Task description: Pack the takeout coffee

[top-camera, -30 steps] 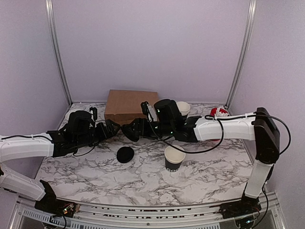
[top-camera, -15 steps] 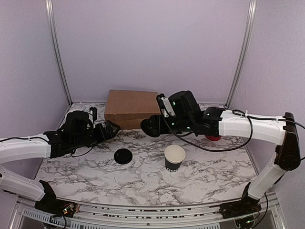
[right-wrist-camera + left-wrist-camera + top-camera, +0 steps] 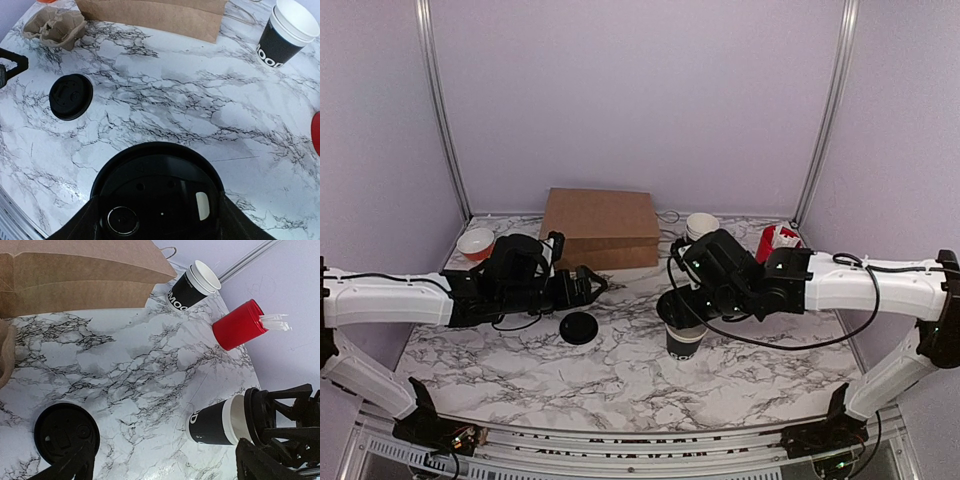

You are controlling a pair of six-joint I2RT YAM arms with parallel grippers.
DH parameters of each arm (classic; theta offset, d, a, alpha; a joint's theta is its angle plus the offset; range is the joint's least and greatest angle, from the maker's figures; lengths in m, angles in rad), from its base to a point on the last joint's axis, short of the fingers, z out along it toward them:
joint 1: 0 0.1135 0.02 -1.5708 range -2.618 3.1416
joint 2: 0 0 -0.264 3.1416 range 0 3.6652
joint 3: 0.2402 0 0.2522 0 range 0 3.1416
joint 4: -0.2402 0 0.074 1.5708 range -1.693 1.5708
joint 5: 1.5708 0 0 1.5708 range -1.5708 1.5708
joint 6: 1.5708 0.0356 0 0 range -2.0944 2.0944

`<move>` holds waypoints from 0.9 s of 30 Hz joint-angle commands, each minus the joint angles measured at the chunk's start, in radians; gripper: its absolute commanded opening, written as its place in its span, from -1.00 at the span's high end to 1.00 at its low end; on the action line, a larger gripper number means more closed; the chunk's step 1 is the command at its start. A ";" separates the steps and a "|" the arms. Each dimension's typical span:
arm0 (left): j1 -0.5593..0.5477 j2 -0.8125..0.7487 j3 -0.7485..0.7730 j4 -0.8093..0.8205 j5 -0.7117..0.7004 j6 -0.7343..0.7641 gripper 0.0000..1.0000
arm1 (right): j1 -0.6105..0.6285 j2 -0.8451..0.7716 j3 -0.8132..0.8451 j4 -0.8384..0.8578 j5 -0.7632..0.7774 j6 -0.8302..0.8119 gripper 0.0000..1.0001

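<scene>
Takeout coffee cup [image 3: 684, 343] stands upright on the marble table [image 3: 620, 385], right of centre, near the front edge. White inside shows at its mouth in the left wrist view.

Right gripper [image 3: 678, 308] hangs directly over the cup, claw closed on a round black lid [image 3: 157, 200], one finger on either side of its rim. The lid sits at the cup's mouth; whether it is pressed on, I cannot tell.

Left gripper [image 3: 588, 284] is well above the table, just behind a second black lid [image 3: 580, 327] that lies flat to the left of the cup, apart from it. Its claw is spread wide, holding nothing.

At the back: a brown paper bag [image 3: 600, 225] lying flat, a stack of white-rimmed cups [image 3: 701, 227], and a red cylinder of white sticks [image 3: 775, 240]. A cardboard cup carrier [image 3: 55, 27] and a small bowl [image 3: 476, 243] lie at the far left.
</scene>
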 commanded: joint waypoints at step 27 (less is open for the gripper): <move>-0.054 0.092 0.075 -0.005 0.021 0.003 -0.98 | 0.043 -0.016 -0.060 0.009 0.133 0.061 -0.29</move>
